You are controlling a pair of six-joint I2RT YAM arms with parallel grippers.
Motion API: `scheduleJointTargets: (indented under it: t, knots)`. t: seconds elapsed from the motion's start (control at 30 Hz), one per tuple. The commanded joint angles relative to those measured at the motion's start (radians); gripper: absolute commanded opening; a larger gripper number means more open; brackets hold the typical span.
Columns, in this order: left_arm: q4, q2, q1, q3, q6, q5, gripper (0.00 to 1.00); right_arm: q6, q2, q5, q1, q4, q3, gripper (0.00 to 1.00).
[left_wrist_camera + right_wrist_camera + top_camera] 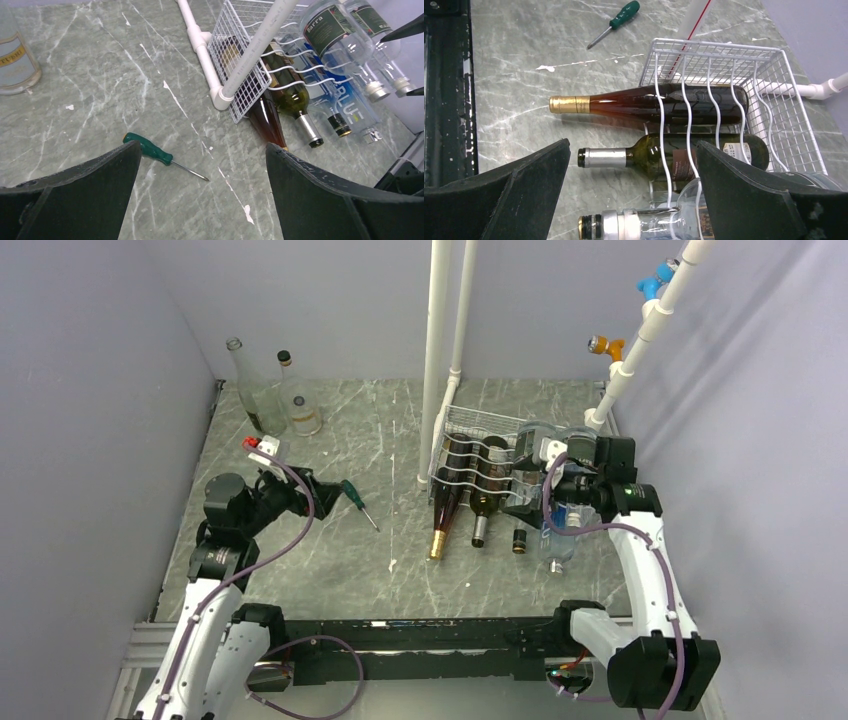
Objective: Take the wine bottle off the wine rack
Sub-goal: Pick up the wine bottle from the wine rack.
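Overhead and wrist views, common rack (472, 426)

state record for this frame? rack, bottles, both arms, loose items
rack: white wire wine rack on the table, right of the white pipe
in rack: amber bottle, green bottle, clear bottles, all lying down, necks toward the arms
left gripper: fingers open, empty, above the screwdriver
right gripper: fingers open, empty, over the racked bottles
off rack: standing bottles, far-left corner
task: no bottle gripped yet
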Motion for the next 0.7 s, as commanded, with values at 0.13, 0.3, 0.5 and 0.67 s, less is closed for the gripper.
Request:
scheduleJointTargets:
  t: [0.13,0.3,0.5,0.67]
  knots:
    - [0.001,-0.020,-0.002,0.009,-0.057,0.069,1.00,0.051,-0.019,0.075,-0.008,-0.199,0.173,1.00]
    - [-0.007,-0.020,-0.002,0.016,-0.073,0.077,1.00,0.305,-0.060,0.201,-0.016,-0.148,0.225,1.00]
    - [-0.019,-0.034,-0.002,0.016,-0.071,0.075,1.00,0.542,-0.084,0.412,-0.020,-0.111,0.250,1.00]
    - [-0.030,-0.046,-0.002,0.015,-0.062,0.056,1.00,0.677,-0.086,0.516,-0.020,-0.100,0.246,1.00]
